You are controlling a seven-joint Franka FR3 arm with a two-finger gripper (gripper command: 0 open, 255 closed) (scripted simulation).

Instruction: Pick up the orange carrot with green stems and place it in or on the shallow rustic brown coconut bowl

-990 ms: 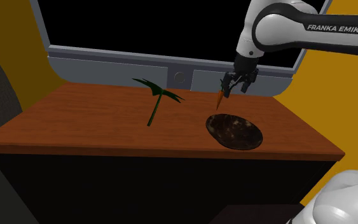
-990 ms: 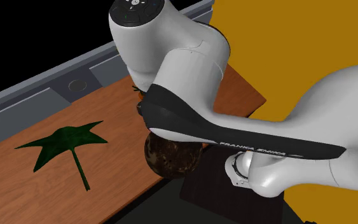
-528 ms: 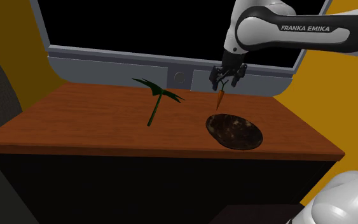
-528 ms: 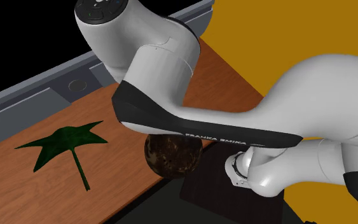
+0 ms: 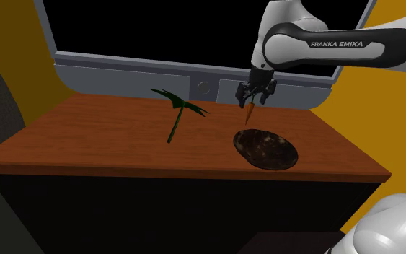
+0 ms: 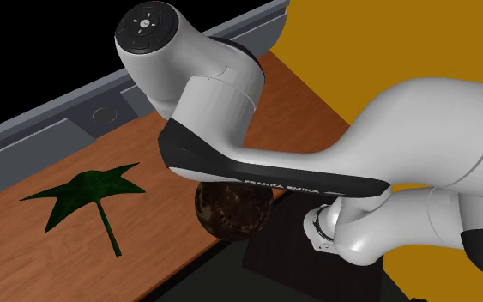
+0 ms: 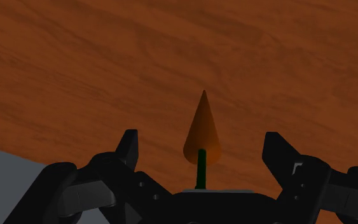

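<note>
Green-stemmed orange carrot (image 7: 202,130), mottled dark-brown bowl (image 5: 286,154), reddish-brown wood-grained table (image 5: 107,137).

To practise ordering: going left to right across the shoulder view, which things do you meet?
green leaf → brown bowl → robot's white base. The carrot lies within the bowl's span, so it is left out.

Dim, flat, even lighting, muted warm tones

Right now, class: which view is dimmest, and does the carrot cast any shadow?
Shoulder view: dimmest, the brown wooden tabletop dull, its front nearly black. Second exterior view: brighter, the white arm well lit. Wrist view: the orange cone-shaped carrot casts no visible shadow on the wood.
</note>
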